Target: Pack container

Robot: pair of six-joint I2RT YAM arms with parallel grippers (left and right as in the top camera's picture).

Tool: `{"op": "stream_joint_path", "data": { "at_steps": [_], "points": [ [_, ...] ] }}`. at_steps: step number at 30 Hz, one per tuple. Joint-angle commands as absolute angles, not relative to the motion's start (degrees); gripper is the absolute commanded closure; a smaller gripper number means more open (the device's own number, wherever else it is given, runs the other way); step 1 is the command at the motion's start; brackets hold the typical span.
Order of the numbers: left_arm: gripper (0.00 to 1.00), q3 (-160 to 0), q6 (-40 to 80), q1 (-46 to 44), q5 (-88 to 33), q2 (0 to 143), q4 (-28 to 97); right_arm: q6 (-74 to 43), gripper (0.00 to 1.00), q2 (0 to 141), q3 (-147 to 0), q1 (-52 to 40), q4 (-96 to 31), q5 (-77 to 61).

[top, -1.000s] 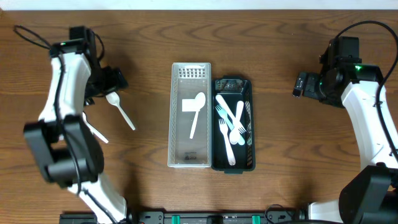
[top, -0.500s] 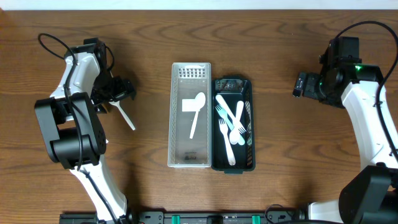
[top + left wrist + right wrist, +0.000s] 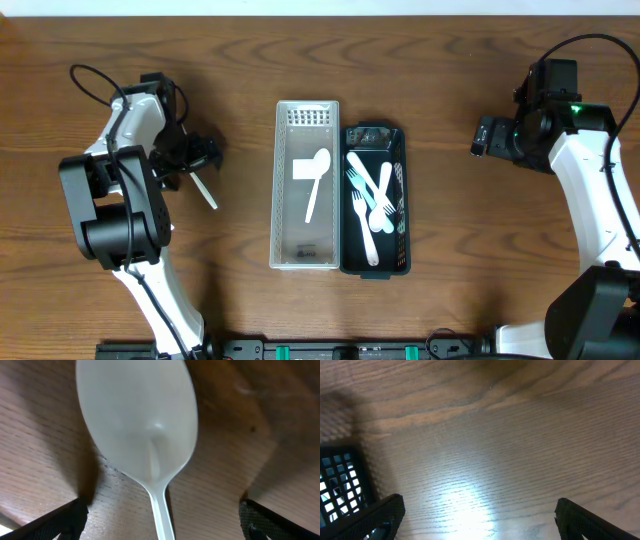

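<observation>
At table (image 3: 240,320) left, straddling white plastic spoon (image 3: 137,420) with left gripper (image 3: 160,520) spread wide.
Holding right gripper (image 3: 480,515) wide too, above the table.

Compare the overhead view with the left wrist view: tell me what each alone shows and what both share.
Overhead only: the white slotted plastic tray holding a white spoon, the black mesh basket of white cutlery, the right arm. Left wrist only: the bowl of the loose white plastic spoon, the open left gripper straddling its handle. Both: that spoon on the brown wooden table.
</observation>
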State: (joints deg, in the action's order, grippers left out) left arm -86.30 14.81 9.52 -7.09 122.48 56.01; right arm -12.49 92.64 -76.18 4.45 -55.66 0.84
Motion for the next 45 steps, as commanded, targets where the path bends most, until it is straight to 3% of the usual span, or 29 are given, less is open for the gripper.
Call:
{"op": "stream_joint_path", "data": {
  "at_steps": [1, 7, 9, 14, 17, 19, 22, 28, 38, 45],
  "points": [
    [0.01, -84.7, 14.7, 9.4, -7.1, 123.4, 55.0, -11.7, 0.01, 93.1, -75.9, 4.6, -55.7, 0.6],
    [0.01, -84.4, 14.7, 9.4, -7.1, 123.4, 54.8, -11.7, 0.01, 93.1, -75.9, 4.6, -55.7, 0.6],
    [0.05, -84.4, 14.7, 9.4, -7.1, 123.4, 54.9, -11.7, 0.01, 93.1, -75.9, 4.6, -55.7, 0.6],
    [0.43, -84.4, 14.7, 9.4, -7.1, 123.4, 54.9, -11.7, 0.01, 93.1, -75.9, 4.6, -55.7, 0.6],
    [0.56, -84.4, 14.7, 9.4, -7.1, 123.4, 54.9, -11.7, 0.01, 93.1, -75.9, 4.6, -55.7, 0.6],
    [0.65, -84.4, 14.7, 9.4, -7.1, 123.4, 54.9, -11.7, 0.01, 93.1, -75.9, 4.6, -55.7, 0.6],
    [0.66, -84.4, 14.7, 9.4, -7.1, 123.4, 54.9, -11.7, 0.01, 93.1, -75.9, 4.6, -55.7, 0.6],
    [0.91, -84.4, 14.7, 9.4, -7.1, 123.4, 54.9, -11.7, 0.01, 93.1, -75.9, 4.6, -55.7, 0.6],
    [0.94, -86.1, 13.6, 9.2, -6.9, 120.2, 57.8, -11.7, 0.01, 93.1, -75.9, 4.6, -55.7, 0.6],
    [0.94, -91.2, 13.3, 2.7, -6.9, 106.8, 64.6, -11.7, 0.01, 93.1, -75.9, 4.6, -55.3, 0.6]
  ]
}}
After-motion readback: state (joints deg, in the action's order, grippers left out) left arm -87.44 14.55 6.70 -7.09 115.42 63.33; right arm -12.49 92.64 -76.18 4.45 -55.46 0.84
